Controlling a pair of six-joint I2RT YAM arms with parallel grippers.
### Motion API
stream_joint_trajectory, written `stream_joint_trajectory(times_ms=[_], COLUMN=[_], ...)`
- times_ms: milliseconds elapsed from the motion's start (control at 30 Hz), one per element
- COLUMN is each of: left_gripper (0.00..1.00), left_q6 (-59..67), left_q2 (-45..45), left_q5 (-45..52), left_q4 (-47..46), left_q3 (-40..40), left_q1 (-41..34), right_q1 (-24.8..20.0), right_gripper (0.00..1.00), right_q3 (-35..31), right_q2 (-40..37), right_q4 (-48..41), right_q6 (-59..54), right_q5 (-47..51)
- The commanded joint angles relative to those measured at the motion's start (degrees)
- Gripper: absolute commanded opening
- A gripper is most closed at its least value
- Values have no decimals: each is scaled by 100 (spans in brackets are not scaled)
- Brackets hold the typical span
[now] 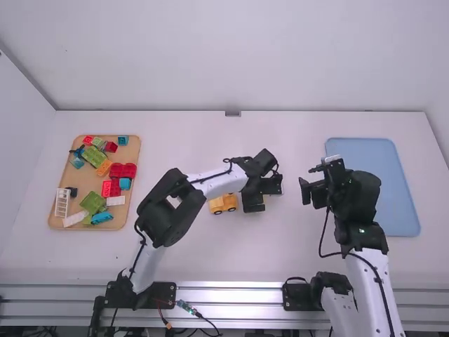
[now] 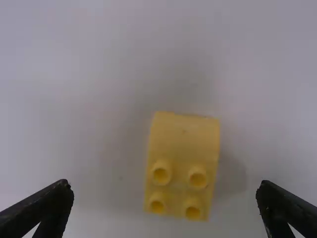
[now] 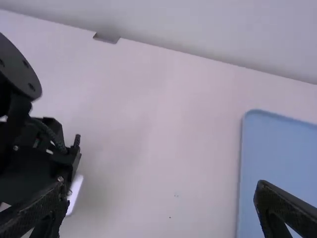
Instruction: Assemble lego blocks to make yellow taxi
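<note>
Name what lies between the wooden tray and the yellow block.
High view: the left arm spans the stretch between the wooden tray and the yellow block.

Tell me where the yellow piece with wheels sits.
In the high view, the yellow wheeled piece sits near the middle of the white table, immediately to the left of the left hand.

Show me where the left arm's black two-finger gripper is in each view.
High view: the left arm's gripper is near mid-picture, over the white table.
Left wrist view: its jaws are open, either side of a studded yellow block.
Right wrist view: it is across the table from the flat blue tray.
Shared landmark: the white table.
</note>
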Motion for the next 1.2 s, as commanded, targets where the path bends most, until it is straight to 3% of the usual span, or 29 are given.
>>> stream_joint_trajectory(times_ms=[0,233,333,467,633,733,1167], left_gripper=[99,99,99,99,99,99,99], left_q6=[191,1280,1647,1437,515,311,1074], left_q2=[-758,-2048,-2557,-2911,-3071,-3071,-3073], left_q5=[271,2782,3539,3600,3613,3729,5451], left_q4=[-44,33,820,2188,3888,4332,5018], left_q3=[90,-859,-1893,-3075,-4199,-4496,-5298], left_q1=[396,1591,1993,2114,2135,2199,3005], right_q1=[35,-151,-151,173,730,942,1263], right_gripper=[99,99,99,99,99,99,99], right_q3=[387,1119,1388,1434,1429,1432,1423], right_q2=[345,1740,2653,3720,4752,5016,5796], right_q4=[20,17,-24,-42,9,186,485], right_q6=[-595,-1908,-2730,-4074,-5410,-5469,-5499], right_q5=[-271,-1897,-2798,-3471,-3510,-3506,-3427])
